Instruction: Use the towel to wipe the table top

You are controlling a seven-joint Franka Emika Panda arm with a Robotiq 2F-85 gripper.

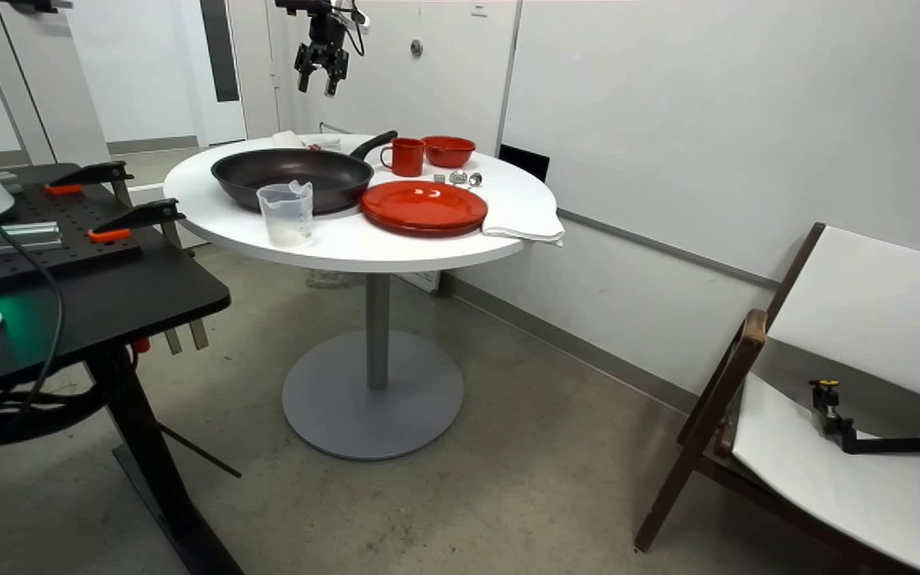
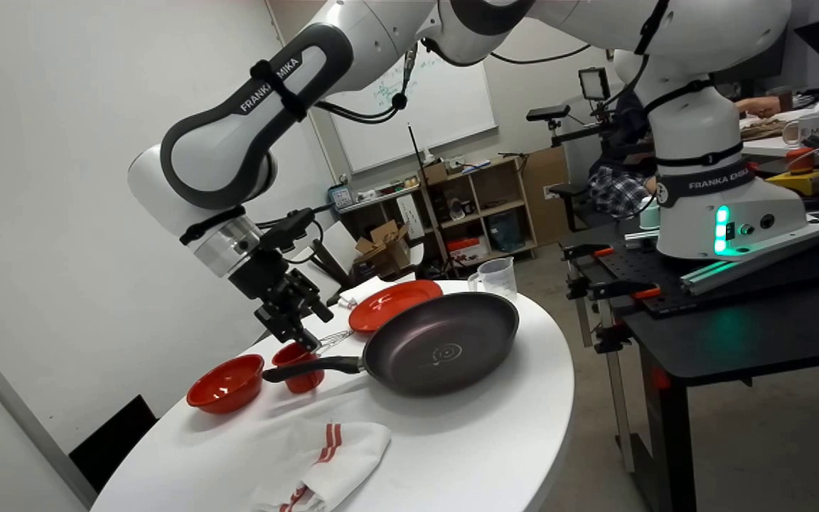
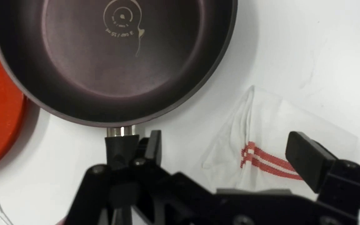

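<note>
Red-striped towel (image 2: 345, 459) on table top (image 2: 488, 451)

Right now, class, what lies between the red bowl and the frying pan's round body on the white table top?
The red mug and the pan's handle; both exterior views show this.

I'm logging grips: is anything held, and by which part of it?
Nothing is held: the gripper hangs open above the table top, where a towel lies near the pan.
</note>
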